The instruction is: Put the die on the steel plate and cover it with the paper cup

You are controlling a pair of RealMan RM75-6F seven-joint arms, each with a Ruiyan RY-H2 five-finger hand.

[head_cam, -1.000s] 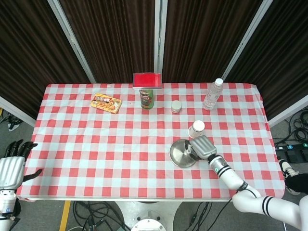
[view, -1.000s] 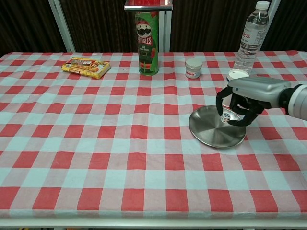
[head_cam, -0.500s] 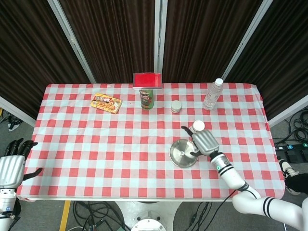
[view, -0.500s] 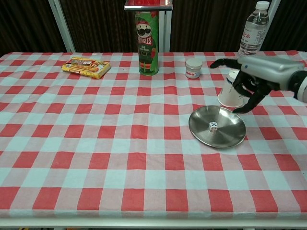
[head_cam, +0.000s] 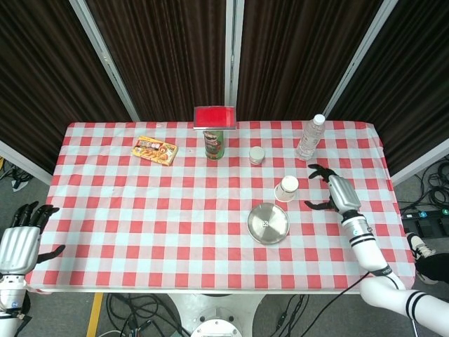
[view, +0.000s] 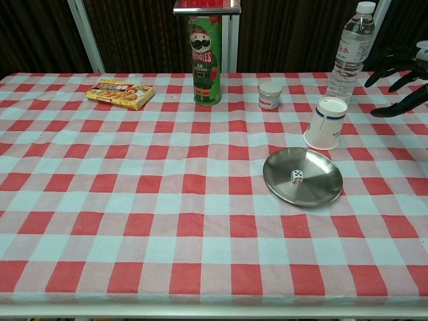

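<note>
The left hand [head_cam: 17, 242] hangs off the table's [head_cam: 140, 232] near left corner, fingers apart, holding nothing. Toward the near right of the table, the die [view: 297, 176] lies inside the steel plate [view: 321, 190], uncovered. Just beyond the plate stands the paper cup [view: 326, 123], upside down, mouth down, apart from the plate rim. The right hand [head_cam: 335, 192] hovers right of the cup, fingers spread wide, empty. Along the far edge stand a snack box [view: 120, 93], a Pringles can [view: 205, 59], a small jar [view: 270, 94] and a water bottle [view: 349, 50].
</note>
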